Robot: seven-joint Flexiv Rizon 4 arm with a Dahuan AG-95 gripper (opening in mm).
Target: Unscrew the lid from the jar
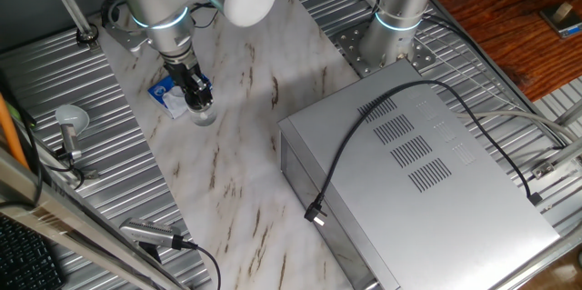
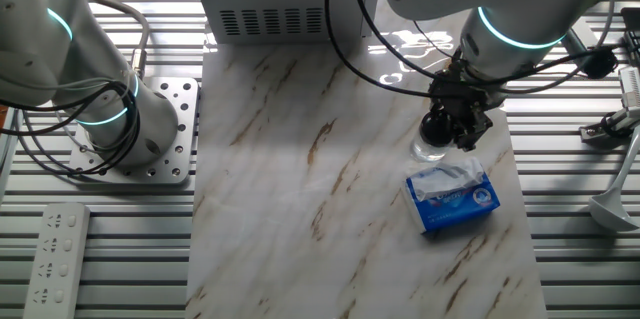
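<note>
Gripper [image 2: 452, 124] atop jar [image 2: 430, 147] lid [image 2: 436, 129]

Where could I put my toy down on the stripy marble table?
The marble top is bare in the wide middle stretch between the grey metal box and the blue-and-white packet. It is crowded where the end effector sits over the jar, right beside the packet.

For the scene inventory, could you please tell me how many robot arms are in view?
2. One white arm reaches over the marble table, its gripper down on the small clear jar. A second arm stands bolted to a metal plate.
</note>
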